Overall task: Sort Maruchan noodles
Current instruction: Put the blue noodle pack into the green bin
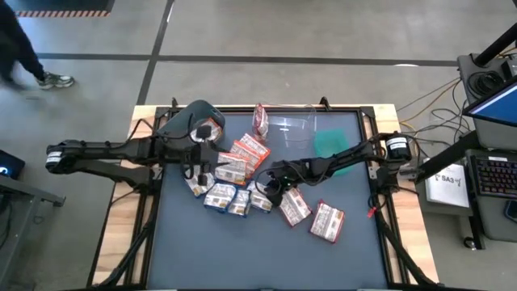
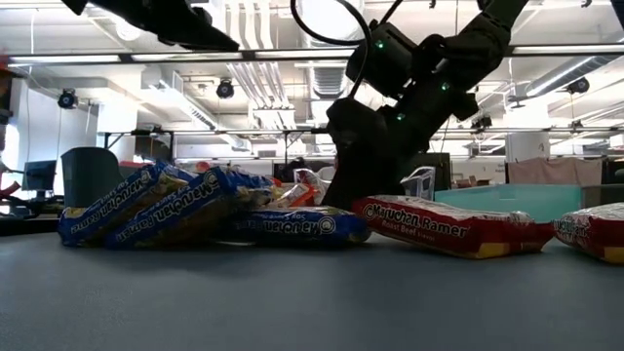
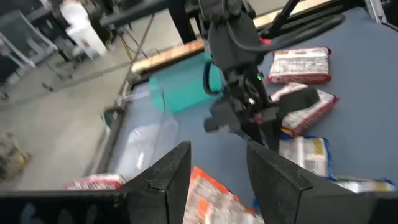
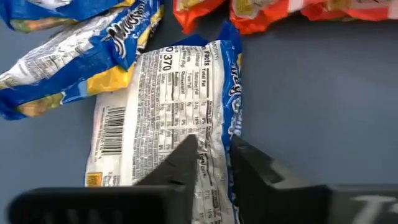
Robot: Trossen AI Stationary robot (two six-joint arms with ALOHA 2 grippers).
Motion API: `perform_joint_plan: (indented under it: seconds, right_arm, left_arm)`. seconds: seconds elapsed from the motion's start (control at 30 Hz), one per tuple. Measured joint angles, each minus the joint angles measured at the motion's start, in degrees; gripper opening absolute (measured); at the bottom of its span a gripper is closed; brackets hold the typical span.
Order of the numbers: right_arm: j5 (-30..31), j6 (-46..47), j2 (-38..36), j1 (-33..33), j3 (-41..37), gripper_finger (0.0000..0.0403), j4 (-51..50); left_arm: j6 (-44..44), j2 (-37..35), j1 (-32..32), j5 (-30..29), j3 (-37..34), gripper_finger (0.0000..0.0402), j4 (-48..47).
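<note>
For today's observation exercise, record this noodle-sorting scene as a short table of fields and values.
left gripper: open, raised over an orange packet
right gripper: closing on a blue-and-white packet, back side up
maroon packets: two lying apart on the right of the table
bins: grey bin, clear bin, green bin along the far edge

Two arms, dark matte black, segmented, with rounded joint housings.

Left arm (image 1: 121, 152): long slim links, with a pale silver band at its outer end; black cable looped beside the wrist.

Right arm (image 1: 347, 158): same build, round black motor housing with a pale face at its base; small red fitting beside that base.

Right wrist block (image 2: 409, 73): bulky black casing with small green indicator lights and a looping black cable.

Left pincer (image 3: 217, 177): two broad, flat, wedge-shaped black fingers.

Right pincer (image 4: 211, 168): two matching black tapered fingers on a black crossbar.
</note>
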Motion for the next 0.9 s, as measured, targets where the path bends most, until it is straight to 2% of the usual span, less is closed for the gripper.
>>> perform_joint_plan:
  seconds: [0.1,0.17,0.37,0.53,0.7,0.9]
  right_arm:
    - [0.2,-0.2,-0.4,0.0,0.0,0.0021,0.6]
    - [0.2,-0.2,-1.2,0.0,-0.1,0.0012,0.3]
    - [1.4,0.0,-5.4,0.1,-0.2,0.0008,-0.4]
    - [7.5,0.0,-10.4,1.4,-0.2,0.0008,-3.5]
    - [13.4,-0.4,-16.0,3.5,-0.1,0.0008,-8.4]
    - [15.1,-1.3,-19.9,5.0,-0.1,0.0008,-12.1]
  left_arm:
    - [3.0,1.4,0.0,0.0,0.0,0.0138,2.8]
    - [5.2,2.3,0.0,-0.1,0.0,0.0138,5.1]
    - [11.2,5.3,0.0,-2.6,0.0,0.0138,10.5]
    - [14.3,7.6,0.2,-7.8,0.0,0.0138,14.8]
    - [17.7,9.5,0.8,-8.0,0.0,0.0138,16.9]
    - [17.9,11.7,1.1,-6.3,0.0,0.0138,18.1]
